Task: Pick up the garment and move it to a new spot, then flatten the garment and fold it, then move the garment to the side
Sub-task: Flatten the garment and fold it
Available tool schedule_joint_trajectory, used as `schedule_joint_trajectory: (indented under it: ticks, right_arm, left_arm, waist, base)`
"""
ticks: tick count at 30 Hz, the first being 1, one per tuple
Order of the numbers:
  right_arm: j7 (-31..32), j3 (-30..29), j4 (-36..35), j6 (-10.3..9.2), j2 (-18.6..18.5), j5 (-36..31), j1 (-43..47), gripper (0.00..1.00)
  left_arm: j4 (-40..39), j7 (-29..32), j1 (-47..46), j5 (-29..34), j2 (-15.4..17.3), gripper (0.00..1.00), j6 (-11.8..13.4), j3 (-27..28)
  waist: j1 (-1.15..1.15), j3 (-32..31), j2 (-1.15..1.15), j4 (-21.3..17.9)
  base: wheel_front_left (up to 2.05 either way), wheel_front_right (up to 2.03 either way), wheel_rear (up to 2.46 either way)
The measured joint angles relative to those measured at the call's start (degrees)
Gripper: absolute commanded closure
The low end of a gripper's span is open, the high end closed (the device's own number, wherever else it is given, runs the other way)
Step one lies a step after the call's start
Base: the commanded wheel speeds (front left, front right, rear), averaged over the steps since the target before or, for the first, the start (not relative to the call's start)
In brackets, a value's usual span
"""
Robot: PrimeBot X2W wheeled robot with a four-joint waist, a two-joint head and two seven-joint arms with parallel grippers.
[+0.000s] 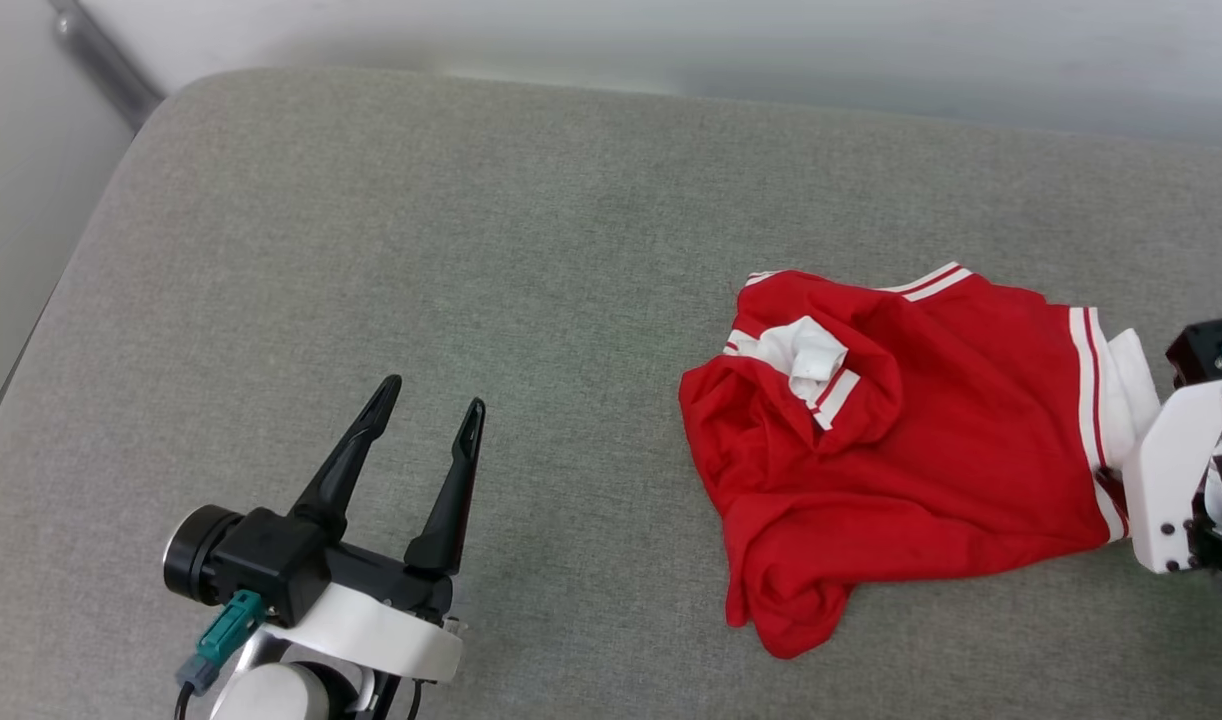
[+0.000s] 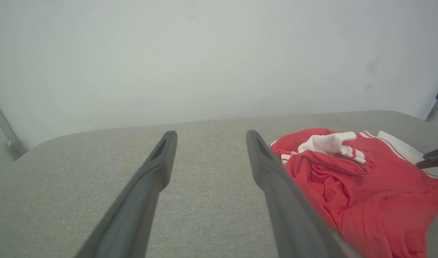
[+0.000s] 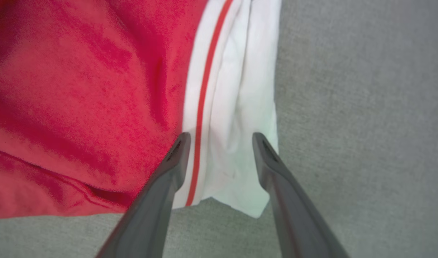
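Garment [image 1: 901, 450], crumpled: being judged light, limp, easily bunched. White sleeve [image 3: 240, 107] is being straddled by right gripper [image 3: 220, 138], fingers parted; nothing held. Left gripper [image 1: 436, 392] is being held parted, empty.

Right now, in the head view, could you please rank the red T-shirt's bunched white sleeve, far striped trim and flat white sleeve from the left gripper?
1. Bunched white sleeve, mid-shirt.
2. Striped trim, far edge.
3. Flat white sleeve, right end.
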Motion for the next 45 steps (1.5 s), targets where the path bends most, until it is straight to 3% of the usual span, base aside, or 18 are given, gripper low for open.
schedule_joint_trajectory:
  ticks: [11, 18, 23, 28, 31, 32, 36, 40, 45]
  right_arm:
    - [-30.31, -2.85, -13.94, -0.01, 5.49, 5.04, 3.48, 0.0]
    - [-44.58, -4.78, -20.42, -0.01, 11.55, 3.22, 12.33, 0.0]
    - [-48.29, -6.09, -21.99, -0.01, 13.78, 0.87, 15.73, 0.0]
    - [-48.32, -7.13, -22.61, -0.01, 14.24, -0.82, 15.89, 0.0]
    - [-48.22, -7.3, -22.82, -0.01, 14.29, -1.14, 15.45, 0.0]
    - [-48.34, -7.27, -23.53, -0.01, 14.5, -1.14, 14.27, 0.0]
    - [-48.89, -7.04, -23.66, -0.01, 15.07, -1.37, 12.7, 0.0]
    - [-49.62, -6.17, -22.6, -0.01, 16.11, -1.38, 12.54, 0.0]
    - [-51.14, -5.0, -20.71, -0.01, 17.0, -1.49, 12.28, 0.0]
  left_arm:
    - [0.71, 0.27, -0.03, -2.91, -0.56, 0.0, -0.29, 0.43]
    - [0.93, 6.27, 0.48, -5.49, -0.92, 0.0, -0.9, -1.77]
    - [-0.65, 14.59, -1.48, -7.66, -1.41, 0.0, -0.75, -3.43]
    - [-0.87, 27.88, -9.83, -9.73, -3.21, 0.0, -0.36, -6.82]
    - [2.33, 40.31, -16.67, -12.77, -3.59, 0.0, -0.92, -9.45]
    - [6.19, 53.5, -23.27, -17.91, -4.16, 0.0, -1.46, -11.05]
    - [10.8, 64.41, -32.91, -20.49, -3.15, 0.0, -1.72, -11.58]
    - [14.38, 69.25, -38.43, -19.14, -2.25, 0.0, -1.69, -12.78]
    - [18.63, 70.54, -41.66, -16.6, -1.22, 0.0, -1.47, -14.36]
  waist:
    - [0.0, -2.73, 0.0, -4.9]
    - [0.0, -3.99, 0.0, -8.6]
    - [0.0, -3.43, 0.0, -10.62]
    - [0.0, -1.93, 0.0, -12.25]
    - [0.0, -0.83, 0.0, -13.22]
    - [0.0, 0.33, 0.0, -13.96]
    - [0.0, 1.67, 0.0, -15.42]
    - [0.0, 2.66, 0.0, -17.19]
    - [0.0, 4.27, 0.0, -18.85]
  base:
    - [0.0, 0.0, 0.0]
    - [0.0, 0.0, 0.0]
    - [0.0, 0.0, 0.0]
    - [0.0, 0.0, 0.0]
    - [0.0, 0.0, 0.0]
    - [0.0, 0.0, 0.0]
    - [0.0, 0.0, 0.0]
    - [0.0, 0.0, 0.0]
    - [0.0, 0.0, 0.0]
